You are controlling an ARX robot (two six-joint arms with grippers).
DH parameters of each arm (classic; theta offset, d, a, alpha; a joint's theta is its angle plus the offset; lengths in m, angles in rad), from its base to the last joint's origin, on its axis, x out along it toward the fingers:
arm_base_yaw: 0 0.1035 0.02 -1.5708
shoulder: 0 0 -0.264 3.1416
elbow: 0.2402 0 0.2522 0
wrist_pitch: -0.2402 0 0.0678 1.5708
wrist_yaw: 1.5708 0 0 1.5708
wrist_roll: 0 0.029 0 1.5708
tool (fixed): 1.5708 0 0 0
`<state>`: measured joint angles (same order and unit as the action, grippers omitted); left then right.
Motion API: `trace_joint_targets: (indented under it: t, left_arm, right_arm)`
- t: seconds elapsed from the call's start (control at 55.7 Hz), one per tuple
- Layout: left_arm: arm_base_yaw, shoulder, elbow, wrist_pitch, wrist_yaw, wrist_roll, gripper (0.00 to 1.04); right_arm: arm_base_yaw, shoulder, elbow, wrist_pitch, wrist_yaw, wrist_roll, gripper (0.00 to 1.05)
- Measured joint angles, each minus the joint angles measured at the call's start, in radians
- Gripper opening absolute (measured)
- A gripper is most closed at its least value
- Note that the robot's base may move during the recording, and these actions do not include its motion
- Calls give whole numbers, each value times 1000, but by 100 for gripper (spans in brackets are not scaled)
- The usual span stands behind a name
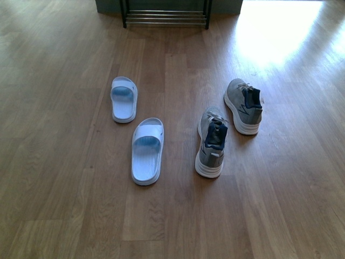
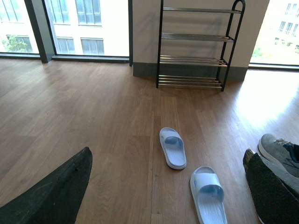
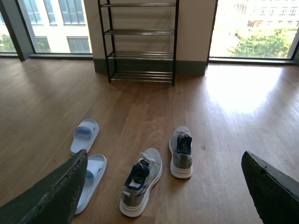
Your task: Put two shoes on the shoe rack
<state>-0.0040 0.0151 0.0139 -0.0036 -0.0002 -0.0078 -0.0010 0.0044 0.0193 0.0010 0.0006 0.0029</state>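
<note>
Where the wooden floor point(image 1: 64, 205) meets the wall between tall windows point(image 2: 88, 23), the rack point(image 3: 140, 56) stands. Well short of it, mid-floor, lie the near sneaker point(image 1: 212, 144) and far sneaker point(image 1: 243, 105), heels toward the robot, with two white slides point(image 1: 147, 151) to their left. The left end effector point(image 2: 167, 153) and right end effector point(image 3: 164, 154) both gape wide, holding nothing.
</note>
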Motion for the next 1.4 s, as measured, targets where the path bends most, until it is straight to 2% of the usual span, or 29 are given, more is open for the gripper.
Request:
trace_joint_targets:
  t: [1.4]
  left_arm:
    - [0,0,0,0,0,0,95]
  right_arm:
    - [0,0,0,0,0,0,96]
